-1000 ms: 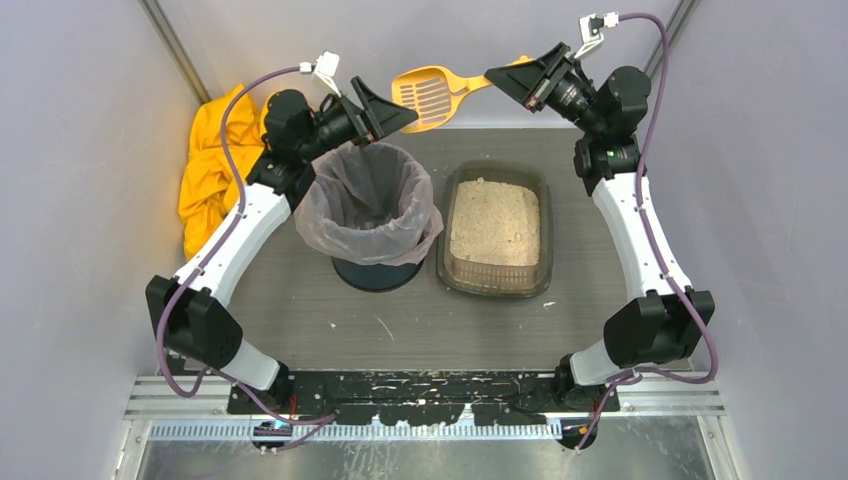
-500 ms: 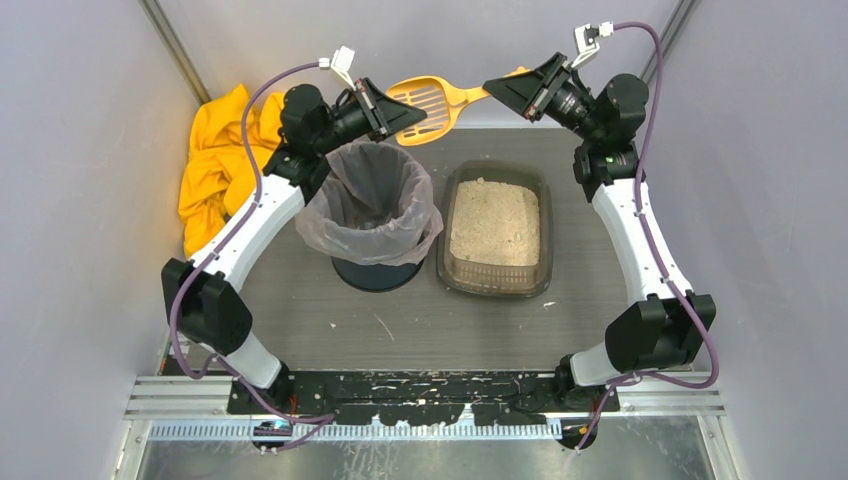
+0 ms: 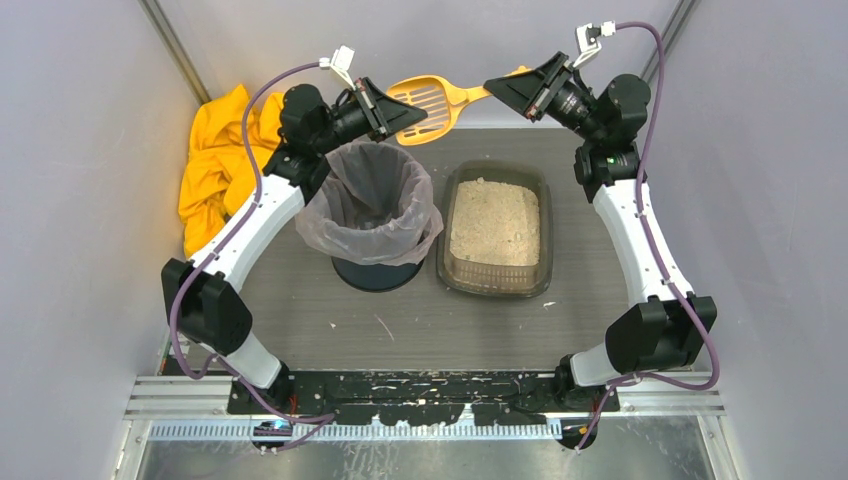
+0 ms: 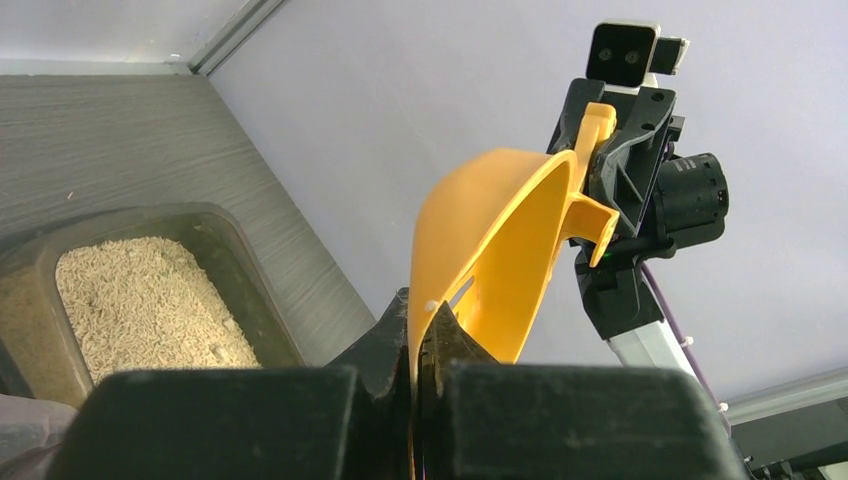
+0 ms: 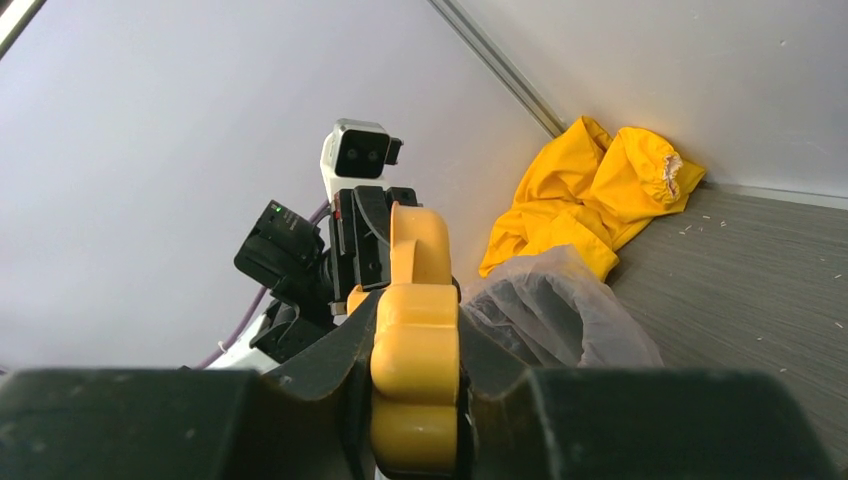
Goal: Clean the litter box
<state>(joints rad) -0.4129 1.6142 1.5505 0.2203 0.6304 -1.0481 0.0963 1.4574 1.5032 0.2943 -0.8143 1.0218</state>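
The litter box (image 3: 497, 228), a shallow dark translucent tray of beige litter, sits on the table right of centre; it also shows at the lower left of the left wrist view (image 4: 140, 290). An orange slotted scoop (image 3: 430, 98) hangs in the air behind it, held at both ends. My left gripper (image 3: 398, 112) is shut on the rim of the scoop's bowl (image 4: 480, 250), above the bin. My right gripper (image 3: 497, 88) is shut on the scoop's handle (image 5: 415, 350).
A round bin with a clear bag liner (image 3: 371, 205) stands left of the litter box. A crumpled yellow cloth (image 3: 215, 160) lies in the back left corner. Grey walls close in on three sides. Loose litter grains dot the table front (image 3: 385, 325).
My left gripper, open at the scoop's bowl, moved slightly right and shut on it. The scoop and my right gripper tilted slightly and have held still since.
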